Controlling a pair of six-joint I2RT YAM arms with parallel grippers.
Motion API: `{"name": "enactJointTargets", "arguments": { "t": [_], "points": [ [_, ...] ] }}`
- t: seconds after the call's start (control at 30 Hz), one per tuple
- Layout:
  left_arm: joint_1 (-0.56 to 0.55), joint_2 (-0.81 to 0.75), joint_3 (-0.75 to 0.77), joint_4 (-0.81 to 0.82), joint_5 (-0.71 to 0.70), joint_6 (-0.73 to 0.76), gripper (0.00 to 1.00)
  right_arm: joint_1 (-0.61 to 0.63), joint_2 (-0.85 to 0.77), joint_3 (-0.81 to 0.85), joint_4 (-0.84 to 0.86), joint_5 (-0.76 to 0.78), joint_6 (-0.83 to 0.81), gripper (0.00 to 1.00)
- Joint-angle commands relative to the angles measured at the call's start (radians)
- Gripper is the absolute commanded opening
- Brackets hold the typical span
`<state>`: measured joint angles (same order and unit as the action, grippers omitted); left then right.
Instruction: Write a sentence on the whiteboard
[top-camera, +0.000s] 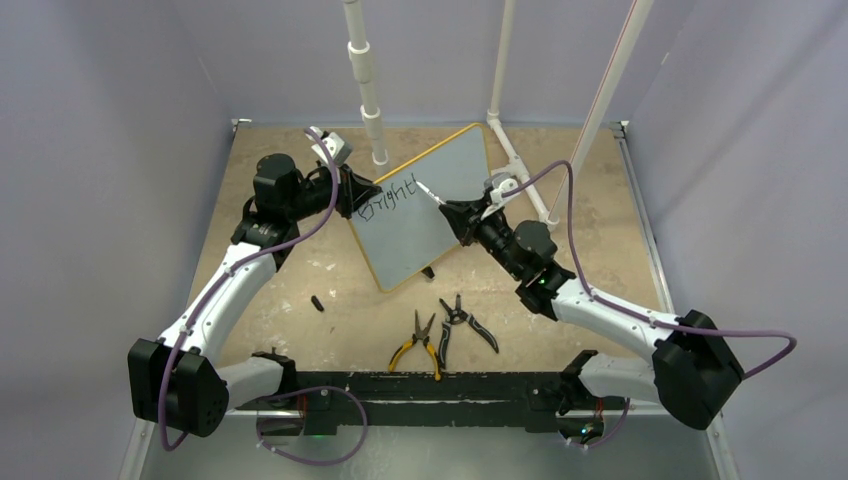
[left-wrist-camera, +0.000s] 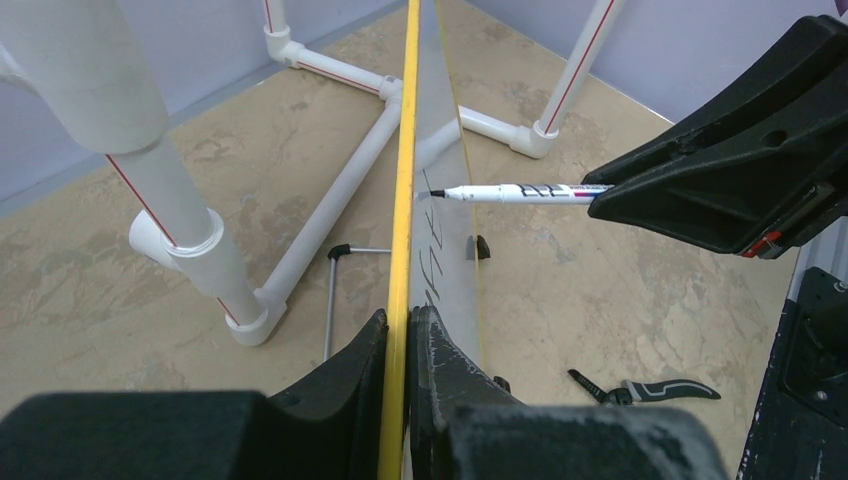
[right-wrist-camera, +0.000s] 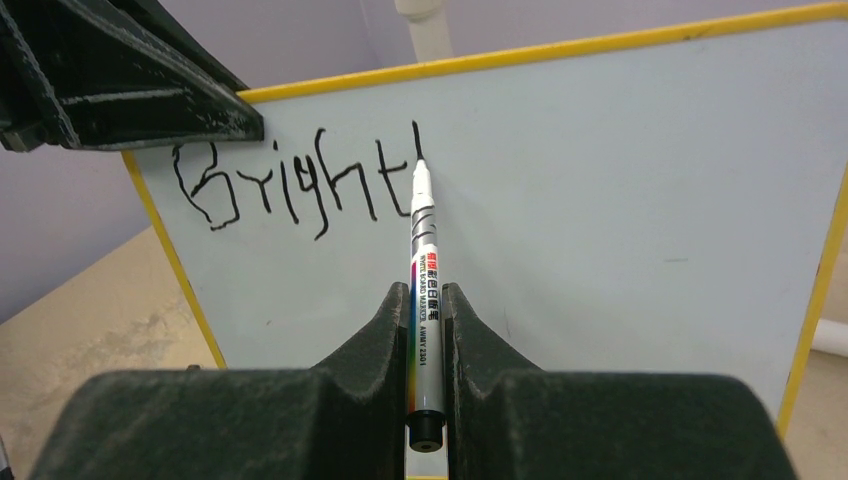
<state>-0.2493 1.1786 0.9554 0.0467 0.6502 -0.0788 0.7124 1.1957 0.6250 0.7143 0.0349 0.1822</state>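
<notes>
While the left gripper (left-wrist-camera: 400, 325) clamps the whiteboard (right-wrist-camera: 620, 200), the right gripper (right-wrist-camera: 427, 300) pinches a marker (right-wrist-camera: 423, 245), tip on the sentence (right-wrist-camera: 290, 185).

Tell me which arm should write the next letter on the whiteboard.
Right: the right end effector grips the marker, tip on the whiteboard where the sentence stops. The left end effector clamps the board's rim, holding it up.
</notes>
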Motion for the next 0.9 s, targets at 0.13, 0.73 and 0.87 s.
{"name": "enactJointTargets", "arguments": {
  "t": [0.13,0.73,0.87],
  "points": [
    [0.004,-0.011,-0.010,0.012,-0.027,0.017,0.00,-0.002,-0.032,-0.053,-0.036,0.016,0.034,0.00],
    [0.004,-0.005,-0.012,0.013,-0.024,0.016,0.00,-0.002,-0.044,-0.066,0.033,0.008,0.030,0.00],
    [0.004,-0.007,-0.011,0.013,-0.026,0.017,0.00,-0.002,-0.029,-0.059,0.055,0.001,0.026,0.00]
  ]
}}
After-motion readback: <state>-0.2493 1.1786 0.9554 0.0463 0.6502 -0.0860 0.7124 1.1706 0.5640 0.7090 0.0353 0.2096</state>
